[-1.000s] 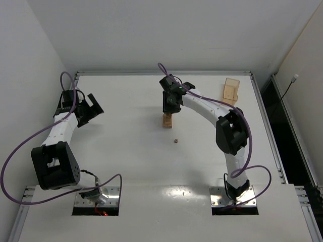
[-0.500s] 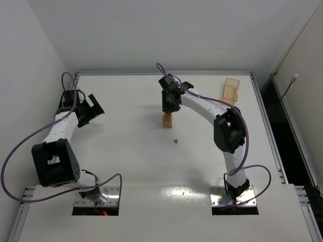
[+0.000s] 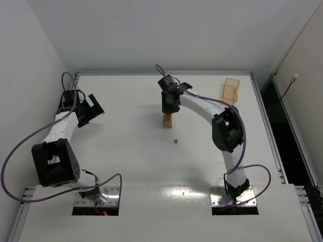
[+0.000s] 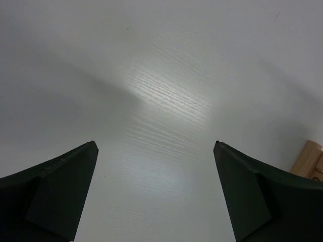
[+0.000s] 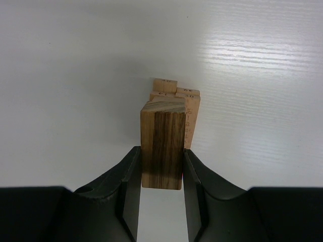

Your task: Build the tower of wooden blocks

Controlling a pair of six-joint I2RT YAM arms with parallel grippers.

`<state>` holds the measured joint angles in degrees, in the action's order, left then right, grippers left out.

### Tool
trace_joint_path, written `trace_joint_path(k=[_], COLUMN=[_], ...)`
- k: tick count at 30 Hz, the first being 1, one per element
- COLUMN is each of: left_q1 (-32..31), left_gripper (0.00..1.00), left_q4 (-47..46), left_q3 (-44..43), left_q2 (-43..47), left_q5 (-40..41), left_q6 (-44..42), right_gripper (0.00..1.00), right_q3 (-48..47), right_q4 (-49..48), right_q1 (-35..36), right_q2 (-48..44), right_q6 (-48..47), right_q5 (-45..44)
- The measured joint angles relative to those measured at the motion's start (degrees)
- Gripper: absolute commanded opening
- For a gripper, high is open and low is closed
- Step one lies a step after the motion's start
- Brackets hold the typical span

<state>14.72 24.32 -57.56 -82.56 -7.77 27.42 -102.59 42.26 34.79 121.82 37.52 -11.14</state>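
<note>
The wood block tower (image 3: 167,121) is a short narrow stack near the table's middle. In the right wrist view it (image 5: 177,98) stands just behind and below my fingers. My right gripper (image 3: 169,107) (image 5: 161,153) is shut on a darker brown wood block (image 5: 162,143), held upright right over the tower. I cannot tell whether the block touches the stack. A tiny wood bit (image 3: 175,141) lies on the table in front of the tower. My left gripper (image 3: 92,109) (image 4: 155,146) is open and empty at the far left.
A translucent amber box (image 3: 230,90) stands at the back right. A small speck (image 3: 184,191) lies near the front edge. A light wooden piece (image 4: 309,159) shows at the right edge of the left wrist view. Walls close in at the left and back.
My right gripper, with the block in it, has shifted very slightly back and left over the tower. The left arm has barely moved.
</note>
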Motion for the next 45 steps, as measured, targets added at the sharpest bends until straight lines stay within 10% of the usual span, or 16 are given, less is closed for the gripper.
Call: trace_joint_path(k=[19,29,35,45], left_q1=[0.00,0.00,0.00,0.00], left_gripper=[0.99,0.99,0.99,0.99], left_q4=[-0.39,-0.46,-0.46,-0.46], left_q3=[0.00,0.00,0.00,0.00], left_q2=[0.00,0.00,0.00,0.00], left_q5=[-0.63,-1.11,-1.31,-1.42], left_q6=[0.02,0.04,0.04,0.04], right_gripper=[0.00,0.39,0.39,0.70], right_q3=[1.20,1.29,1.73,2.64], right_q4=[-0.13,-0.22,-0.37,-2.25], right_q1=[0.00,-0.04,-0.04,-0.04], right_q2=[0.00,0.00,0.00,0.00], right_q6=[-0.02,-0.15,-0.44,-2.60], right_q5=[0.90,2.75,2.82,3.39])
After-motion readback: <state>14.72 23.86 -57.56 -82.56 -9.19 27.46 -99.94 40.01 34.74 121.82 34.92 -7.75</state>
